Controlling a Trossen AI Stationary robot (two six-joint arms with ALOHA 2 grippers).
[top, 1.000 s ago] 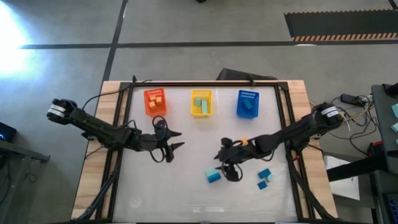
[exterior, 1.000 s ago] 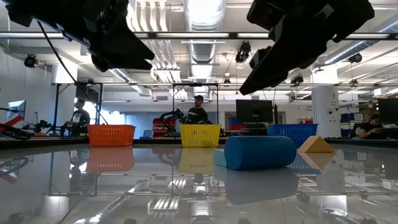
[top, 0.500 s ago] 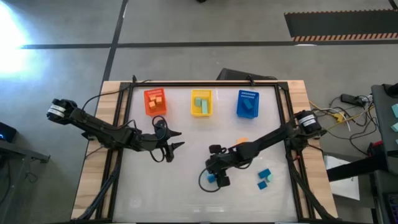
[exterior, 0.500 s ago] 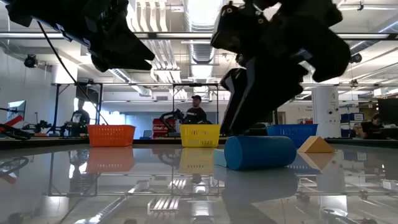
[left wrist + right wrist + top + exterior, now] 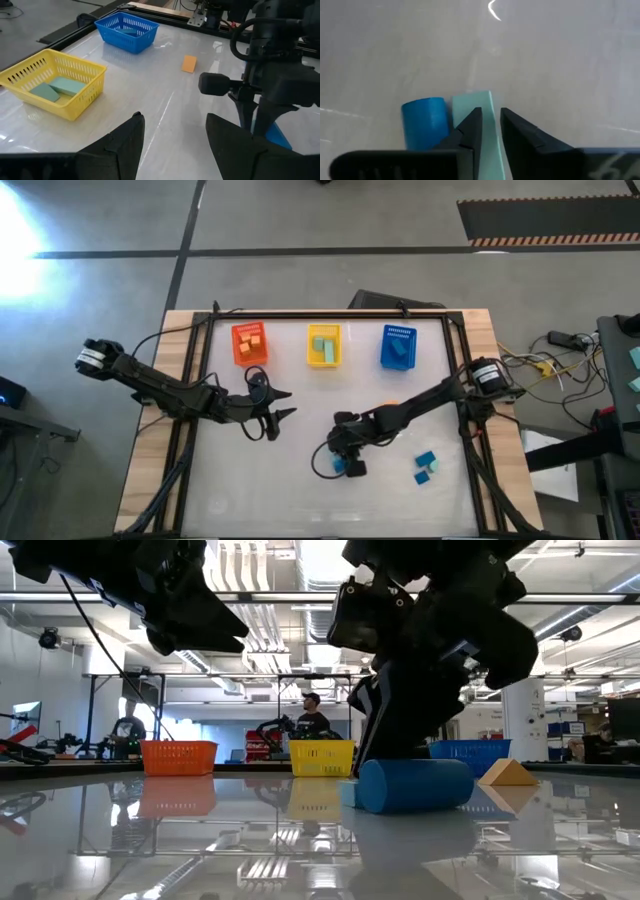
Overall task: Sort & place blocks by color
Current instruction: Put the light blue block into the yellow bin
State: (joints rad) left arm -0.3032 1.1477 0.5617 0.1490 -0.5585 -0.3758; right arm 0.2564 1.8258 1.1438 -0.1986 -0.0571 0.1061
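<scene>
A pale teal block [image 5: 472, 100] lies on the table beside a blue cylinder block [image 5: 424, 120], near the table's middle [image 5: 341, 468]. My right gripper [image 5: 490, 117] has come down over the teal block, and its fingers are nearly shut with teal showing in the gap. In the low view, the blue cylinder [image 5: 415, 785] hides most of the teal block. My left gripper [image 5: 284, 406] hangs open above the table's left half, holding nothing. An orange block [image 5: 189, 63] rests flat farther back. A blue block [image 5: 426, 459] and a teal block [image 5: 422, 477] lie at the right. My right gripper does not yet pinch the teal block between its two fingers, whose tips are near the end farthest from the wrist. The fingers slant down from above and lie along the block. The left finger [image 5: 470, 127] covers part of the block, so the exact faces are hidden. The block rests on the table.
Three bins stand in a row at the far edge: orange [image 5: 250, 345], yellow [image 5: 324, 346] holding teal blocks, and blue [image 5: 398, 348]. People stand in the room beyond the table in the low view. A black frame runs round the table's edge [image 5: 200, 380].
My right gripper has swung toward the table's left and near edge and come down onto the teal and blue pair of blocks.
</scene>
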